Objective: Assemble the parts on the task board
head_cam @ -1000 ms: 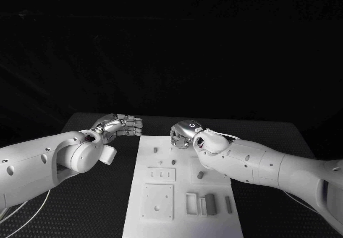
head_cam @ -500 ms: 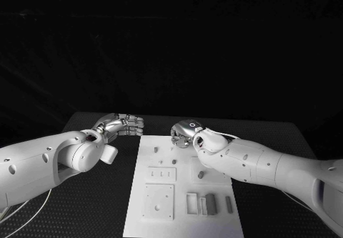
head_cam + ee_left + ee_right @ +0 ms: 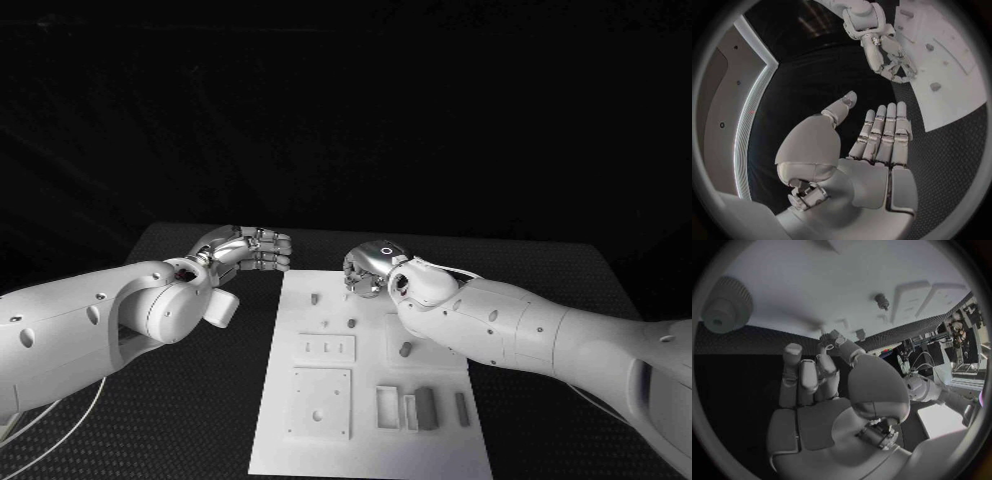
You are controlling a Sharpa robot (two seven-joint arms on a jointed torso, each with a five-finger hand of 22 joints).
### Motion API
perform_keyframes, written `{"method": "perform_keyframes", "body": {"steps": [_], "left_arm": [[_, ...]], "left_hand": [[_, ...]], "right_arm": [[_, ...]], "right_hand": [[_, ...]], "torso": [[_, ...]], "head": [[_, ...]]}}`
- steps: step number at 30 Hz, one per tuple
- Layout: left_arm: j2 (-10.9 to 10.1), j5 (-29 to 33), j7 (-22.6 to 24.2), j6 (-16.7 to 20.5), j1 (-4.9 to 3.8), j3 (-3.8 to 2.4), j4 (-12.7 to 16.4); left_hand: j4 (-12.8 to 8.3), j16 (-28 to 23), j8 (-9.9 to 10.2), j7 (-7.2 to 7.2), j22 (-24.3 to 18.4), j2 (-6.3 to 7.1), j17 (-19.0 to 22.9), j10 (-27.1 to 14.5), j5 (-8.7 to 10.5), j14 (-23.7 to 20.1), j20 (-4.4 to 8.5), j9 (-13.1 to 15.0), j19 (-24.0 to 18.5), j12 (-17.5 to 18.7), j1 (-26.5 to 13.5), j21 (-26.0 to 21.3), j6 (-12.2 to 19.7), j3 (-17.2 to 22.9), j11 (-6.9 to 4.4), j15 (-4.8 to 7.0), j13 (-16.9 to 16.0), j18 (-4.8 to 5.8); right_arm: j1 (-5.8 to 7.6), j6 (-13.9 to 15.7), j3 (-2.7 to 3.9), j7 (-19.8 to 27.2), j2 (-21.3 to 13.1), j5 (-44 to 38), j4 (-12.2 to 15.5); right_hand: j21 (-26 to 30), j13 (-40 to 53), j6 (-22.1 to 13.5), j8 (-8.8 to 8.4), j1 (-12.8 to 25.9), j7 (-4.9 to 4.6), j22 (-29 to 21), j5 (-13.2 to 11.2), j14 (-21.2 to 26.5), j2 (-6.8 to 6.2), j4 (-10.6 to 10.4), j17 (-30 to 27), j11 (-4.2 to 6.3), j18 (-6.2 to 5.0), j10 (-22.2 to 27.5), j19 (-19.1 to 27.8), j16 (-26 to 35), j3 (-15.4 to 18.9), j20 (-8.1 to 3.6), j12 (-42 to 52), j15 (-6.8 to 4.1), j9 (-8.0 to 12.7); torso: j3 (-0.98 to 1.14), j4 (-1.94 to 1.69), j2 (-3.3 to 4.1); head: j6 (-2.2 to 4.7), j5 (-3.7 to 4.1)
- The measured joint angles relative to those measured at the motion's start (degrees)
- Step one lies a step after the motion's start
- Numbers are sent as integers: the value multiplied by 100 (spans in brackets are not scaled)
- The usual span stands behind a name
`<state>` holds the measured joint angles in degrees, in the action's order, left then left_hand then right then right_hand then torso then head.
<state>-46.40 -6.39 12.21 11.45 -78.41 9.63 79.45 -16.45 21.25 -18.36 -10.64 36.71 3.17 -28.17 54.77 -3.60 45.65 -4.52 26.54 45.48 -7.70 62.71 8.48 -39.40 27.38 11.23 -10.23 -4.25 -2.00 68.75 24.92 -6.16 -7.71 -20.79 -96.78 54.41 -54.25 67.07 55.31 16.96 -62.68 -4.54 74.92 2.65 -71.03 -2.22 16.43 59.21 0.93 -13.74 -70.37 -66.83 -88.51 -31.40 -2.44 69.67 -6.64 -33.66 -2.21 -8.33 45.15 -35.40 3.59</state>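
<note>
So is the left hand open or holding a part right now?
Open. The left hand shows a bare palm with fingers extended and apart over the black table, nothing held.

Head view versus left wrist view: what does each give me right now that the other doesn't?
Head view alone: the near half of the task board, with its rectangular recesses and the cylinders lying flat there. Left wrist view alone: the left hand from the palm side, fingers straight and apart, holding nothing, over the black table. Both: the right hand at the board's far end, and the small parts near it.
</note>
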Motion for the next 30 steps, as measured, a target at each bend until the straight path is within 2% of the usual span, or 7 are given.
{"method": "perform_keyframes", "body": {"steps": [3, 7, 30], "left_arm": [[0, 0, -1, -1, 0, 0, -2], [0, 0, -5, -6, 0, 0, -1], [26, 0, -20, -25, 0, 0, -16]], "left_hand": [[0, 0, 0, 0, 0, 0, 0, 0, 0, 0, 0, 0, 0, 0, 0, 0, 0, 0, 0, 0, 0, 19], [0, 0, 0, 0, -5, 0, 0, 0, 0, 0, 0, 0, 0, 0, 0, 0, 0, 0, 0, 0, 6, -62], [-9, -22, 0, 0, -8, 0, -3, 0, 0, 0, 0, -8, 0, 0, 0, 0, 0, -9, 0, 0, 8, -59]], "right_arm": [[-2, -15, 0, 2, 0, 0, 18], [-4, -54, 0, 4, 1, 0, 20], [-1, -123, 6, -19, 73, -5, -133]], "right_hand": [[0, 0, 0, -1, 0, 0, 0, 0, 3, 0, 0, 0, 0, 0, 0, 0, 0, 0, 0, 0, 3, 0], [0, -6, -1, -2, 0, -1, 0, 0, 3, 0, 0, -11, 0, 0, 0, 0, 0, 0, 0, 0, 3, 0], [0, -25, -12, -34, 15, -12, -1, 0, 14, -15, 1, -42, -12, 0, 12, 8, 0, 1, 11, -22, 14, 2]], "torso": [[-1, 3, -2], [0, 7, -7], [-6, 5, -7]], "head": [[-10, -6], [-24, -9], [-43, -3]]}}
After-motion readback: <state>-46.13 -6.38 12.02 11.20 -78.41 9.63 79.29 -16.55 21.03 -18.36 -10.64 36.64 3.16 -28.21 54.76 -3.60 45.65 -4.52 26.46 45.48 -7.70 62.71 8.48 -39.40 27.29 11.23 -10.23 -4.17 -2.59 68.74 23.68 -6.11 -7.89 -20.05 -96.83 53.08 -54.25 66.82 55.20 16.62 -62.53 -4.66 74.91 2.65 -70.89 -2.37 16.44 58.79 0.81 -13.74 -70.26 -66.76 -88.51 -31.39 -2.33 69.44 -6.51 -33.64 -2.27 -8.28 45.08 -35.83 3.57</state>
